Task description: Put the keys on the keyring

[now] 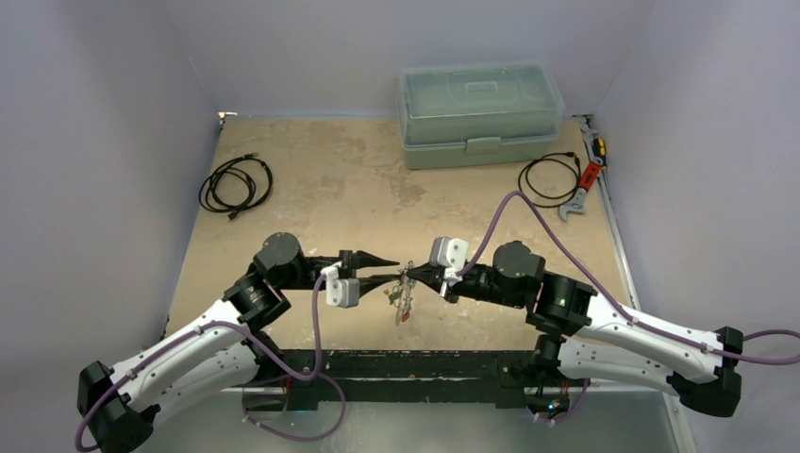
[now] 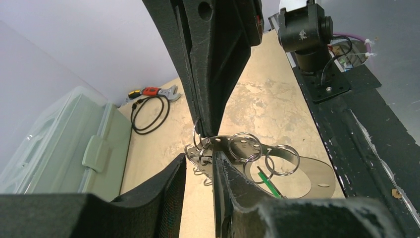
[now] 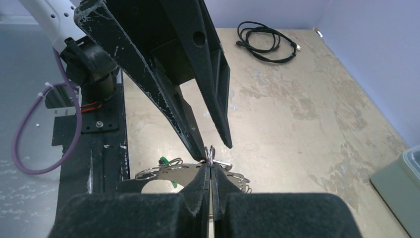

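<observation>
The keyring [image 1: 407,281] hangs in the air between my two grippers, above the table's near middle. In the left wrist view it is a flat grey metal hoop [image 2: 307,173] with holes along its rim and several small split rings. A green key tag [image 2: 270,181] shows through it, and a red tag [image 1: 405,316] dangles below. My right gripper [image 3: 210,166] is shut on the hoop's edge at a small ring [image 3: 211,152]. My left gripper [image 2: 199,161] is open, with its fingers either side of the ring cluster and the hoop's end. The keys' blades are mostly hidden.
A pale green lidded box [image 1: 479,113] stands at the back. A coiled black cable [image 1: 236,184] lies back left. Another cable [image 1: 550,177] and a red-handled wrench [image 1: 585,184] lie back right. Walls close in the sides, and a black base rail [image 1: 406,363] runs along the near edge.
</observation>
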Available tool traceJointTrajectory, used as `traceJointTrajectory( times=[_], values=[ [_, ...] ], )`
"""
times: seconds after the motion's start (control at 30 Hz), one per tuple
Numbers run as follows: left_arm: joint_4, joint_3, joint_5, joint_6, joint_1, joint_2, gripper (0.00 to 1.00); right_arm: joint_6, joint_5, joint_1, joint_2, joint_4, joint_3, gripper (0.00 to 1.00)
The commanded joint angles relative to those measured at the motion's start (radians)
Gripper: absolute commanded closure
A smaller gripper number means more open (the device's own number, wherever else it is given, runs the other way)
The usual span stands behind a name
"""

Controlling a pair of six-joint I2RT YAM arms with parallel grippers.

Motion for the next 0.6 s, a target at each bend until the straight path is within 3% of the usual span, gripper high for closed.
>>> traceJointTrajectory(
  times=[0.0, 0.23, 0.57],
  values=[
    [0.040, 0.037, 0.011, -0.005, 0.012, -0.004, 0.73, -0.016, -0.028, 0.004, -0.016, 0.063, 0.049, 1.00],
    [0.079, 0.025, 0.023, -0.043, 0.015, 0.006, 0.71, -0.015, -0.042, 0.004, -0.010, 0.064, 0.053, 1.00],
    [0.106, 0.019, 0.060, -0.070, 0.021, 0.019, 0.74, -0.017, -0.047, 0.004, 0.002, 0.083, 0.054, 1.00]
  ],
)
